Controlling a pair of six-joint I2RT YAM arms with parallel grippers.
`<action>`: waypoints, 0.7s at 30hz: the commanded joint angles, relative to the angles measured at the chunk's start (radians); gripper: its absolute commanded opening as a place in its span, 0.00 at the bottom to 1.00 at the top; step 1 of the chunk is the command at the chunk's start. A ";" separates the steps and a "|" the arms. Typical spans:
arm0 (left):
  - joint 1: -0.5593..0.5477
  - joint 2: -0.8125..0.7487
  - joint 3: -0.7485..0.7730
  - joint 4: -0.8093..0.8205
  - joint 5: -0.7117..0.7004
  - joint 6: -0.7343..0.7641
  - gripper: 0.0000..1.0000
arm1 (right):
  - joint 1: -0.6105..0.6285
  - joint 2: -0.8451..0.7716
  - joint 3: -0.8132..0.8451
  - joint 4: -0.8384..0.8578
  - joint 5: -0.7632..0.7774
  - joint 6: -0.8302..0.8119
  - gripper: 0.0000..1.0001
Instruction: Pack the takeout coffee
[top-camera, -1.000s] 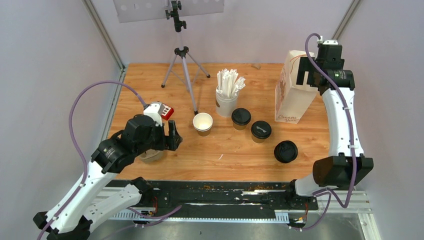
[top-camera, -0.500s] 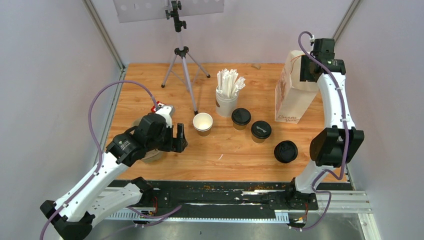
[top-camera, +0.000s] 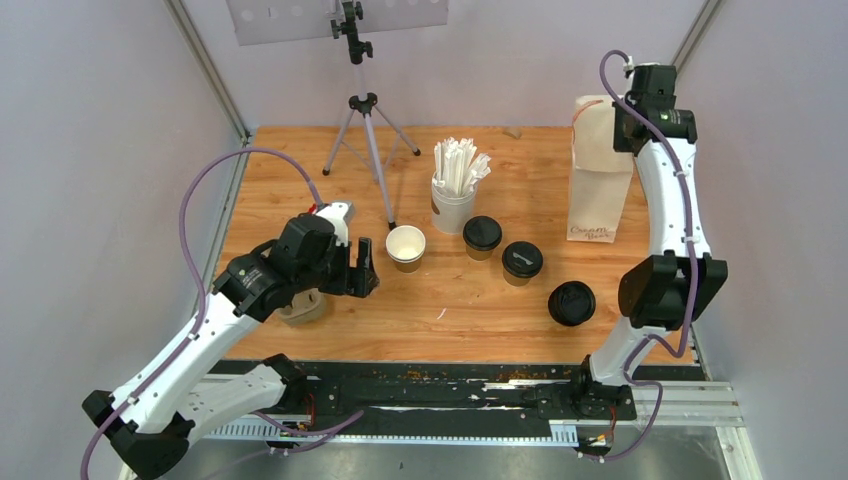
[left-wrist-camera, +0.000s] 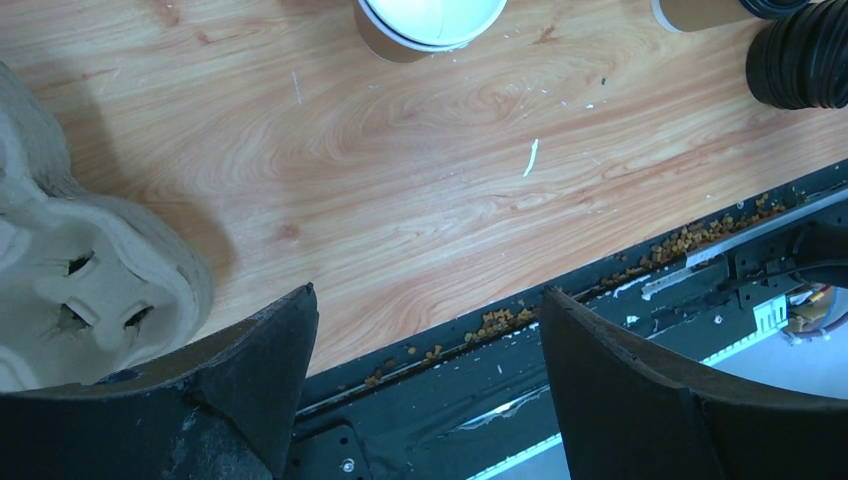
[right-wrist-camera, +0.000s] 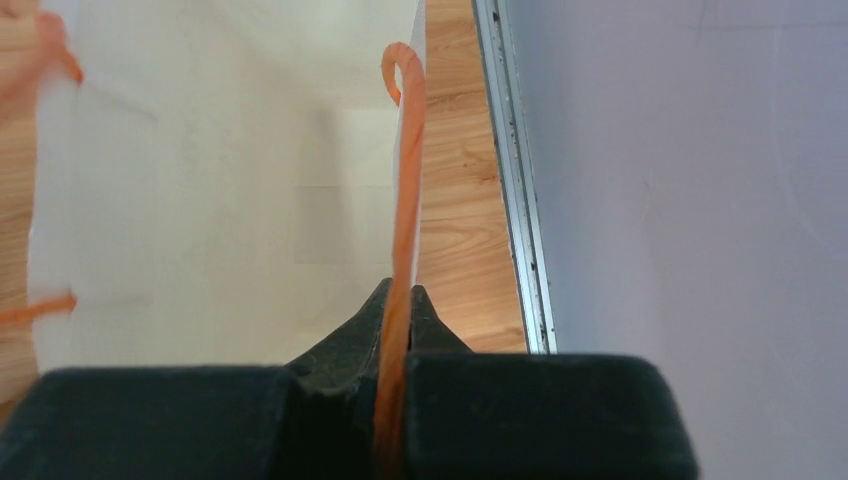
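Two takeout coffee cups, brown with black lids, stand mid-table (top-camera: 482, 233) (top-camera: 522, 259). An unlidded brown paper cup (top-camera: 405, 246) stands left of them, also seen from the left wrist (left-wrist-camera: 430, 18). My left gripper (top-camera: 361, 268) (left-wrist-camera: 428, 296) hovers open and empty just left of that cup. A white paper bag (top-camera: 600, 170) stands upright at the back right. My right gripper (top-camera: 628, 122) (right-wrist-camera: 398, 296) is shut on its orange handle (right-wrist-camera: 404, 180) at the bag's right rim. The bag's open white inside (right-wrist-camera: 230, 200) shows.
A grey pulp cup carrier (top-camera: 302, 309) (left-wrist-camera: 80, 290) lies under my left arm. A pile of black lids (top-camera: 571, 303) (left-wrist-camera: 800, 65) sits front right. A white cup of wrapped straws (top-camera: 453, 190) and a tripod (top-camera: 364, 120) stand at the back. Walls close both sides.
My right gripper has shut on the bag's handle, and the bag now stands straighter and further right. My left gripper has moved right, nearer the unlidded cup.
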 joint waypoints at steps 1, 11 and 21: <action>0.001 -0.003 0.057 0.003 -0.010 0.017 0.88 | -0.007 -0.031 0.141 -0.043 -0.005 0.013 0.00; 0.001 -0.022 0.092 0.011 -0.022 0.023 0.88 | -0.004 -0.193 0.249 -0.093 -0.074 0.107 0.00; 0.001 0.021 0.163 -0.037 -0.117 -0.037 0.90 | 0.035 -0.413 0.172 -0.118 -0.240 0.273 0.00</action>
